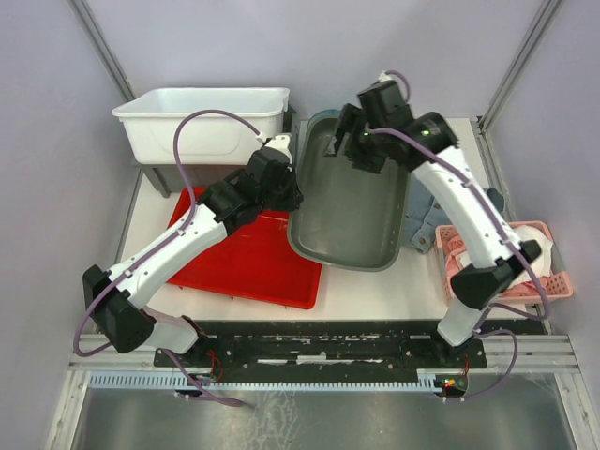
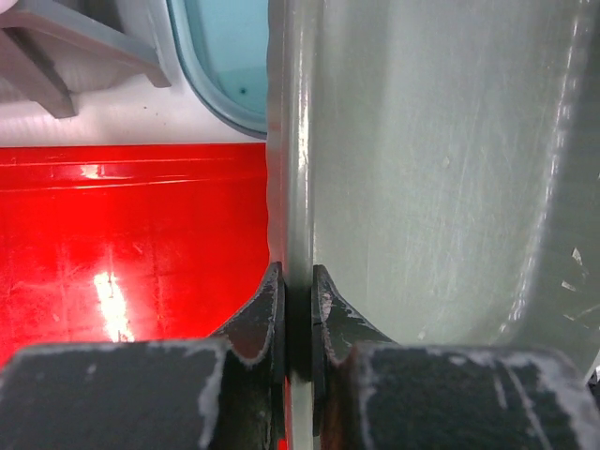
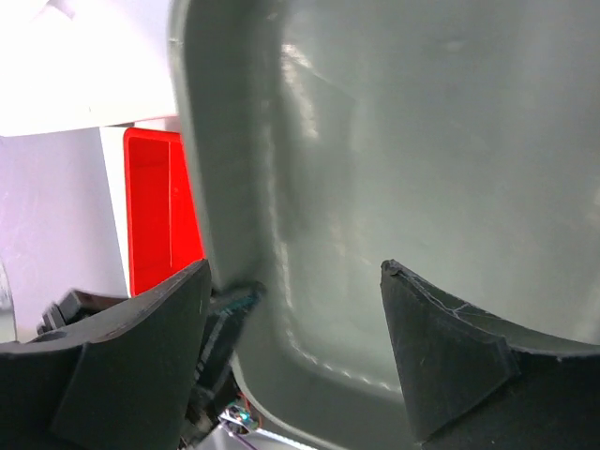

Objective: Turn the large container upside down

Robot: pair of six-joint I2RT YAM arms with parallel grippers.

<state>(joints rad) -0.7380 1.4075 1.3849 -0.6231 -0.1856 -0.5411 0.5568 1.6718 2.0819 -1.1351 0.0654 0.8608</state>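
Note:
The large grey-green container [image 1: 347, 211] is held up off the table, its inside facing the top camera, partly over the red tray [image 1: 244, 258]. My left gripper [image 1: 292, 192] is shut on its left rim; in the left wrist view the jaws [image 2: 297, 281] pinch the thin rim [image 2: 291, 141], with the container's inside [image 2: 431, 169] on the right. My right gripper [image 1: 337, 141] is open at the container's far left corner. In the right wrist view [image 3: 295, 272] one finger stands outside the wall and the other over the inside [image 3: 403, 141], neither touching it.
A white bin [image 1: 202, 117] stands on a grey stand at the back left. A teal container [image 1: 323, 117] shows behind the grey one, also in the left wrist view [image 2: 225, 56]. A blue cloth [image 1: 427, 220] and a pink basket [image 1: 544, 272] lie at the right.

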